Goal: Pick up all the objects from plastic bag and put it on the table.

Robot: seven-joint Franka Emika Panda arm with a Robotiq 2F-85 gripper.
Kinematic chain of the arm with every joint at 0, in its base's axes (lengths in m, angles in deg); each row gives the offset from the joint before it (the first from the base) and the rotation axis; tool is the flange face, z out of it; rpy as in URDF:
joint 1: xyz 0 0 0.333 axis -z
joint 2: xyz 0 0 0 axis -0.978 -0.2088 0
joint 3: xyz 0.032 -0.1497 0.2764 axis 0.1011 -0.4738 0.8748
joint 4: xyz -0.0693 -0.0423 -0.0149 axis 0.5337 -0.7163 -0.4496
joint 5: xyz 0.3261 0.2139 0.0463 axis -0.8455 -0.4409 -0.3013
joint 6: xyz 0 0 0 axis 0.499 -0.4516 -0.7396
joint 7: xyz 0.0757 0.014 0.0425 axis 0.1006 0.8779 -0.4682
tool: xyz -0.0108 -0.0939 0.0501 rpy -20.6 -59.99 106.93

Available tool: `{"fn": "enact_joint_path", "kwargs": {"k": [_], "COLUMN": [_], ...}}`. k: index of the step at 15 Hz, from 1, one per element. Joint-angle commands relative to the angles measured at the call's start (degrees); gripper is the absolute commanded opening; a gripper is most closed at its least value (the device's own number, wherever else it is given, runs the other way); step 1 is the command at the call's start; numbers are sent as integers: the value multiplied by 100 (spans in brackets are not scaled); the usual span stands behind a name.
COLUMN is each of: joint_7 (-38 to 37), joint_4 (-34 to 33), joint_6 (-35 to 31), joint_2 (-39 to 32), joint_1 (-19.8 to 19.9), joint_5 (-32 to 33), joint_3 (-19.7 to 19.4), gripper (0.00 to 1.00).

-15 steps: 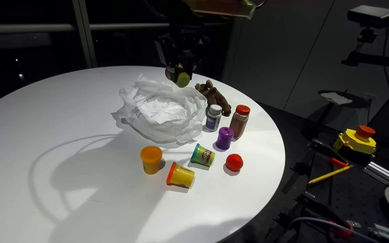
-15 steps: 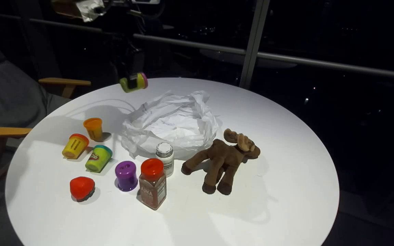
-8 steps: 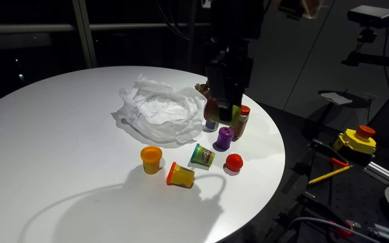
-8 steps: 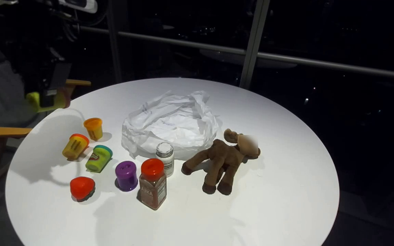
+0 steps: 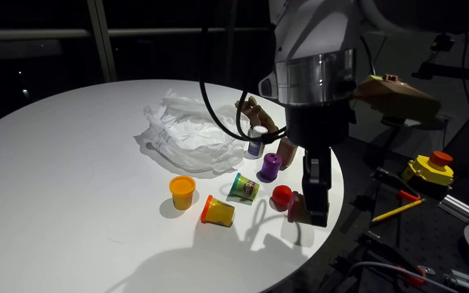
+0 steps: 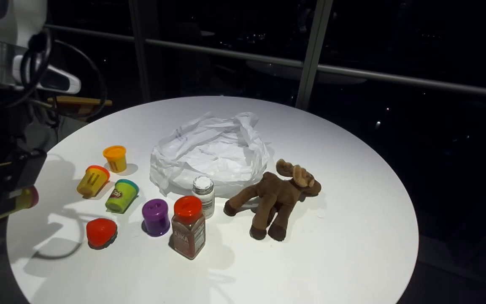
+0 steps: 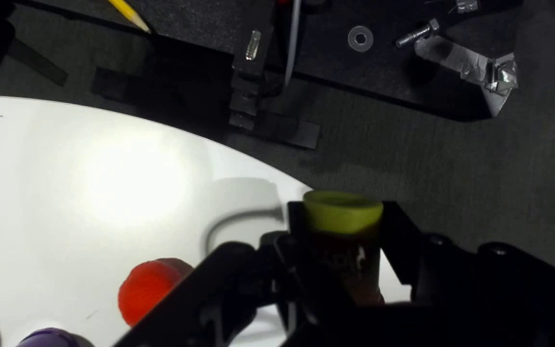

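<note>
My gripper (image 7: 342, 217) is shut on a yellow-green cup (image 7: 345, 219) with a pinkish lid. It holds the cup sideways above the rim of the white round table (image 6: 352, 261), beside the red ball (image 5: 282, 195). Standing or lying on the table are an orange cup (image 5: 182, 193), a yellow cup (image 5: 219, 212), a green piece (image 5: 246, 188), a purple can (image 6: 156, 217), a white bottle (image 6: 204, 196), the red-capped brown bottle (image 6: 189, 234) and the brown plush figure (image 6: 279, 194). The plastic bag (image 6: 209, 126) lies spread and wrinkled; no object shows in its visible hollow.
Past the table's edge is a dark bench with a yellow button box (image 5: 428, 171) and a pencil (image 5: 397, 211). A wooden-armed chair (image 6: 80, 101) stands behind the arm. Cables (image 5: 218, 118) hang from the arm in front of the bag and bottles.
My gripper has carried the yellow-green cup from above the bag, past the bottles, to the table's rim by the red ball, and lower. The objects on the table have not moved.
</note>
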Motion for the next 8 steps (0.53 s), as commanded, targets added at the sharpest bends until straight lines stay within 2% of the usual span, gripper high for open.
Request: {"fn": "enact_joint_path", "kwargs": {"k": [1,3,6,8], "joint_7": [16,-82,207,37], "joint_4": [-63,-146,-294,-349], "joint_6": [-502,-837,-752,-685], "joint_2": [-329,-586,-785,-743], "joint_1": [-129,-205,-170,-181], "joint_5": [42,163,-23,377], "joint_3": [185,233,335,177], "gripper": [20,20,20,20]}}
